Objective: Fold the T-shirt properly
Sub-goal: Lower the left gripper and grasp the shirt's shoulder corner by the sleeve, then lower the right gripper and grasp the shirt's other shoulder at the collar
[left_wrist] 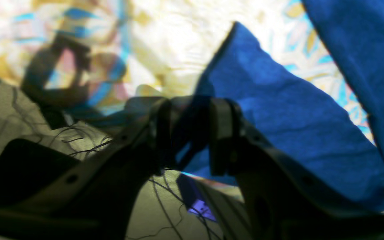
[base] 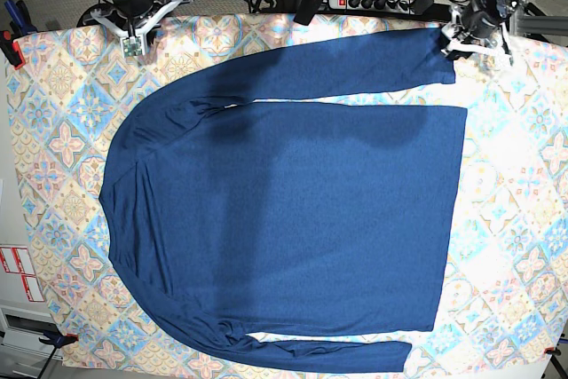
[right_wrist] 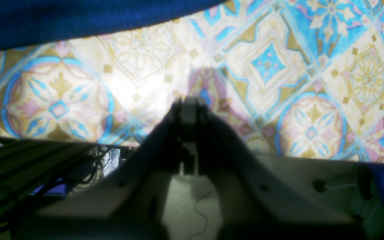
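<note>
From my remote seat: the T-shirt point(base: 293, 219) lies flat and spread out on the tablecloth point(base: 515, 219), covering most of the middle of it. In the base view its collar end points toward the view's left, its hem toward the right. One long sleeve runs along the top of the cloth, the other along the bottom edge.

Left gripper point(base: 469, 40) sits at the top-right corner of the base view, right at the cuff of the upper sleeve. In the left wrist view point(left_wrist: 188, 133) dark blue fabric shows between the two fingers point(left_wrist: 223, 133), but the jaws stand apart and the shot is blurred; I cannot tell whether they pinch the cuff or only straddle it.

Right gripper point(base: 133, 35) is at the top-left corner, over bare tablecloth, apart from the shirt. In its wrist view point(right_wrist: 189, 106) the fingers are pressed together with nothing between them, and a shirt edge point(right_wrist: 78, 20) crosses the frame's top.

I see no containers anywhere on the table.
</note>
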You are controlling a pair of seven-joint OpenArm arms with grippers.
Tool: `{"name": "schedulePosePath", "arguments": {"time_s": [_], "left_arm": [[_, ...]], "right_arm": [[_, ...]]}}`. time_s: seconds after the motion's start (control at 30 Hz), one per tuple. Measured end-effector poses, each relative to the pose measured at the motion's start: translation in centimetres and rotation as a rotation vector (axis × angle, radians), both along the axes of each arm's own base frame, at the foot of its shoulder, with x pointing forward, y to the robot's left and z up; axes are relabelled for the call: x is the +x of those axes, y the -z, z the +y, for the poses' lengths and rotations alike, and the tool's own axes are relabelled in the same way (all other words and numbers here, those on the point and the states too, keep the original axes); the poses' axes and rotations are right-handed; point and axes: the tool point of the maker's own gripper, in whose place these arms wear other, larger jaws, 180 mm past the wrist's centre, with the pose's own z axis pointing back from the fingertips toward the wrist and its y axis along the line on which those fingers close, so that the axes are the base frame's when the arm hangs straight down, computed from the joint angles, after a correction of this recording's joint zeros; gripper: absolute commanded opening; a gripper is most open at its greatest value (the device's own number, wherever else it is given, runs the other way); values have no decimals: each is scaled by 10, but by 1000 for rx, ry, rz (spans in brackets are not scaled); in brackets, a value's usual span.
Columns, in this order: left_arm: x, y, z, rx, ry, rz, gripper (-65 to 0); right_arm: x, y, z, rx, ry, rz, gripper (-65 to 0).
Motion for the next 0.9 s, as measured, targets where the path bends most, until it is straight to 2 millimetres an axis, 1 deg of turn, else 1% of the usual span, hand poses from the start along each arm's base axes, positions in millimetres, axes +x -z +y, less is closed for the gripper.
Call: {"name": "schedulePosePath", "arguments": {"time_s": [0.03,0.13,0.2,0.23,0.3,0.33,0.37,0.4,0.47,0.5,0.53,0.57,0.7,0.8,0.83,0.9], "left_arm": [[-1,0,-4,-8,-1,-3,-457],[-2,0,-7,-17,7,-10,-459],[-4,-1,-10,-18,35,-19,-461],[-4,-1,-15,-28,60,-26,-469],[-5,-1,-24,-47,106,-35,-518],[-5,-2,-28,-56,126,-40,-560],[-5,-2,-32,-67,148,-48,-616],[-6,-3,-35,-77,167,-53,-650],[-5,-4,-36,-83,172,-63,-650],[-4,-4,-36,-82,173,-66,-650],[-4,-4,-35,-82,175,-68,-650],[-5,-5,-32,-80,169,-62,-650],[-6,-6,-25,-77,141,-62,-650],[-8,-8,-11,-55,109,-60,-650],[-10,-9,-4,-41,99,-58,-650],[-12,-10,4,-24,84,-53,-650]], "right_arm": [[0,0,0,0,0,0,-647],[0,0,0,0,0,1,-647],[0,0,0,0,0,0,-647],[0,0,0,1,0,0,-647],[1,0,0,0,0,-2,-647],[2,-1,0,-1,0,-5,-647],[4,-1,0,-1,1,-7,-647],[4,0,-1,-2,2,-1,-647],[1,4,0,0,16,46,-647],[1,7,4,9,26,71,-647],[1,10,7,17,39,93,-648],[5,10,12,27,31,96,-648],[29,6,23,51,37,68,-647],[42,4,25,54,38,73,-641],[48,3,24,52,41,70,-627],[59,0,22,48,47,74,-573]]}}
